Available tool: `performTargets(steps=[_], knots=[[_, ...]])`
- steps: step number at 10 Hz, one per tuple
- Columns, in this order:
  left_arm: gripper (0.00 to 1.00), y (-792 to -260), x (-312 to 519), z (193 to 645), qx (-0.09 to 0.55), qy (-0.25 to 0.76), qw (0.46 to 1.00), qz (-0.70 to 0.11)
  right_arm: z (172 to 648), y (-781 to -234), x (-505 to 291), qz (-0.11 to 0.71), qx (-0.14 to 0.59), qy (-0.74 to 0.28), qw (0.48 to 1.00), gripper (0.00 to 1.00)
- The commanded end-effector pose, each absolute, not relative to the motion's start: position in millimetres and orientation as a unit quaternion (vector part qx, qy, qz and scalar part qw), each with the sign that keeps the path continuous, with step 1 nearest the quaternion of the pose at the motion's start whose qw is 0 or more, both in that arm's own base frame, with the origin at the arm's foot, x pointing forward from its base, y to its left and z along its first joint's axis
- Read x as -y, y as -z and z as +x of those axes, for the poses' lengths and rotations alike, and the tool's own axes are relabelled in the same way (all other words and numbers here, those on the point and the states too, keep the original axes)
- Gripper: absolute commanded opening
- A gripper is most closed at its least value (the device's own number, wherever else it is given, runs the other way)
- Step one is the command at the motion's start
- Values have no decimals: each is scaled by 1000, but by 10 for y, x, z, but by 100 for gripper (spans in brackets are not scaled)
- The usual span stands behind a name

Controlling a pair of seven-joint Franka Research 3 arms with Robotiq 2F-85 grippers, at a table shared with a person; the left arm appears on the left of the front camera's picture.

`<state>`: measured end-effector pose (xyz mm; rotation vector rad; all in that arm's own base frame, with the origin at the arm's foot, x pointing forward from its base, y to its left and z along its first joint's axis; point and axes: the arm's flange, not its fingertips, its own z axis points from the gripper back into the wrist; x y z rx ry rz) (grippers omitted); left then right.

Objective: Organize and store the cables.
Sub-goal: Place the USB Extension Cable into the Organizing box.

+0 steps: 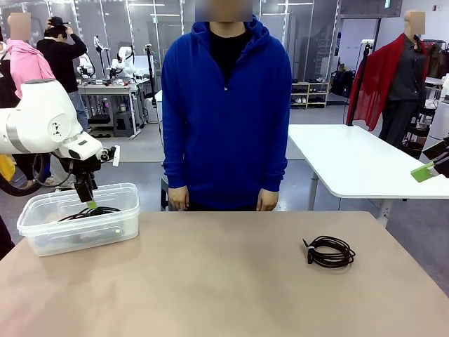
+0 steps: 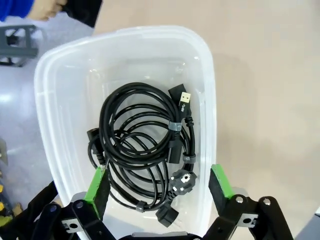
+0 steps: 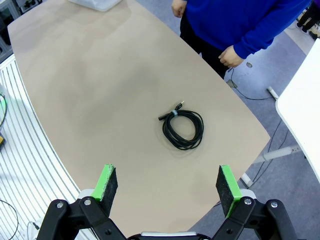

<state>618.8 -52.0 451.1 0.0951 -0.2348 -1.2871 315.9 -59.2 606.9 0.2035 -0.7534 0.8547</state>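
The beige desk (image 1: 210, 288) carries a clear plastic bin (image 1: 42, 210) at its left edge, with black coiled cables (image 2: 145, 145) lying inside. Your left gripper (image 2: 159, 175) hangs over them, jaws wide and empty. One black cord coil (image 1: 330, 251) lies near the right edge. Your right gripper (image 3: 167, 180), also spread and empty, hovers high, off to the right of it. Storing that coil looks like the next step, so descend squarely over it. The person's nearer hand (image 1: 266, 201), at the far edge, is well apart from it.

Nothing readable here, honestly. A tiny pale mark is seen on a plug (image 2: 184, 98) just ahead of the left gripper (image 2: 159, 176), but it can't be made out.
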Motion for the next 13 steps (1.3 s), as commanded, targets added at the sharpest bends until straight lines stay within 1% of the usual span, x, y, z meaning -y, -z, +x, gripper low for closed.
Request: performTargets(steps=[1, 13], knots=[[100, -4483, 519, 6228, 114, 590, 798, 55, 3161, -6077, 594, 98, 354, -404, 837, 100], [100, -4483, 519, 6228, 114, 590, 798, 55, 3161, -6077, 594, 98, 354, -404, 837, 100]])
